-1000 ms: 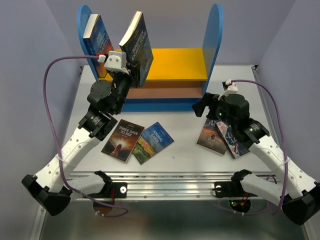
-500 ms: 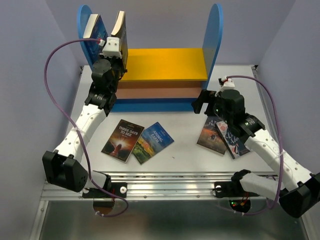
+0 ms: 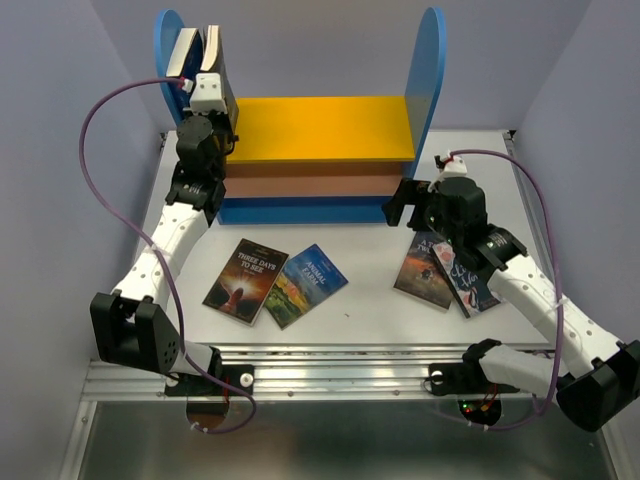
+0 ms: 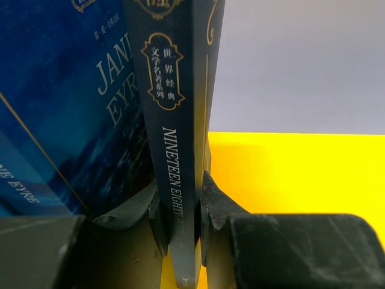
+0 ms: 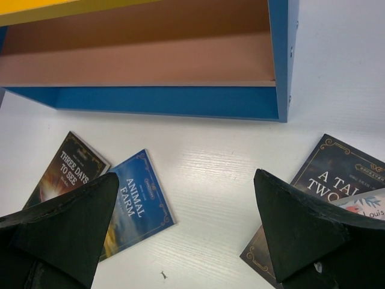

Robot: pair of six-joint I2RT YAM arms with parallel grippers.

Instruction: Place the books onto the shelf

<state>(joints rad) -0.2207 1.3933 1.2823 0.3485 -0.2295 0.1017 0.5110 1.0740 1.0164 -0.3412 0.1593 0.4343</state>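
Left wrist view: my left gripper (image 4: 182, 211) is clamped narrow on the spine of Nineteen Eighty-Four (image 4: 174, 120). I grip it low down, so the book stands upright over the yellow board (image 4: 289, 174) of the shelf (image 3: 432, 60). Whether its foot touches the board I cannot tell. It sits just beside Jane Eyre (image 4: 72, 108), which leans on the left panel (image 3: 166, 40) — packing from that end gives each book a neighbour to lean on. My right gripper (image 5: 185, 180) hangs wide and empty above the table (image 3: 370, 290), between Animal Farm (image 5: 137, 198) and A Tale of Two Cities (image 5: 328, 174) — well placed, I judge, to take one next. Three Days to See (image 5: 72, 171) lies flat too, unshelved.
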